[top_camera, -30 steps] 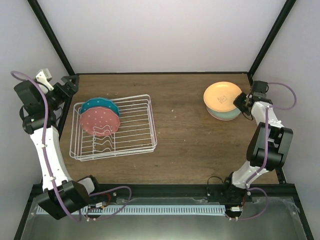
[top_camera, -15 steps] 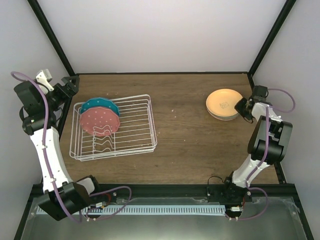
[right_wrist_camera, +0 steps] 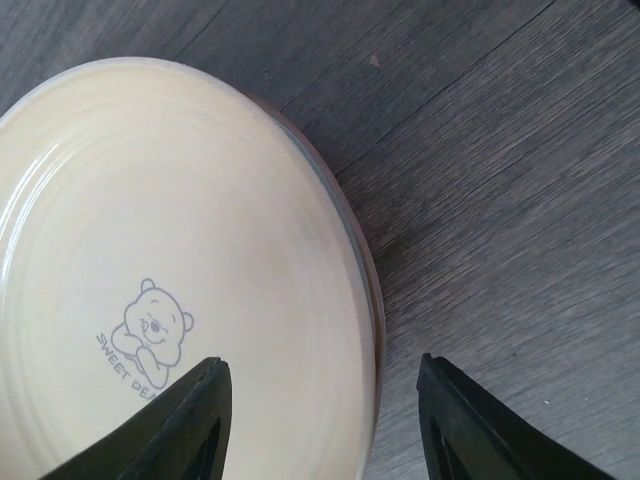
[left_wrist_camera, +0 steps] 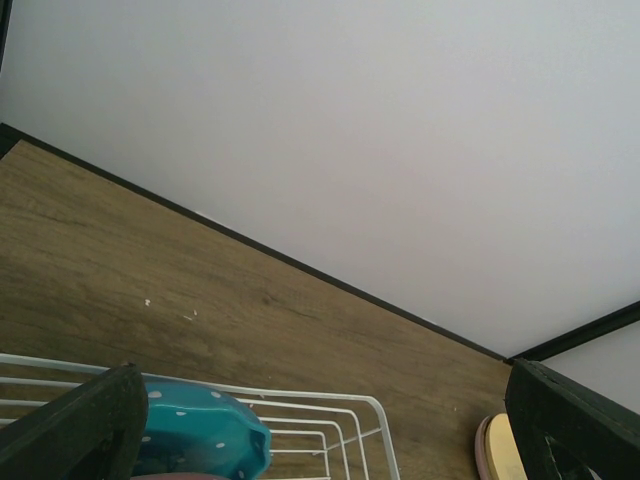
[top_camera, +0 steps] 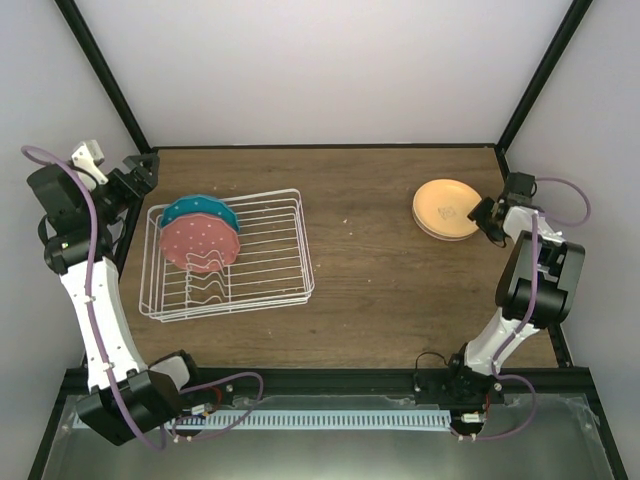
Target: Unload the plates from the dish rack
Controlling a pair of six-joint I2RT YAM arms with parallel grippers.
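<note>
step: leave the yellow plate (top_camera: pixel 446 205) | where: on top of the pile (top_camera: pixel 440 234), right side; two dotted plates (top_camera: pixel 200 243) wait in the rack (top_camera: pixel 285 250) | right gripper (right_wrist_camera: pixel 320 400): jaws apart at its rim, holding nothing | left gripper (top_camera: pixel 138 172): jaws wide, empty | tip: back off straight, do not bump the rim

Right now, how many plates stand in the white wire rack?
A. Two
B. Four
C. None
A: only the salmon-red dotted plate and the teal dotted plate behind it stand in the dish rack; the orange-yellow plate lies flat well away from it.
</note>
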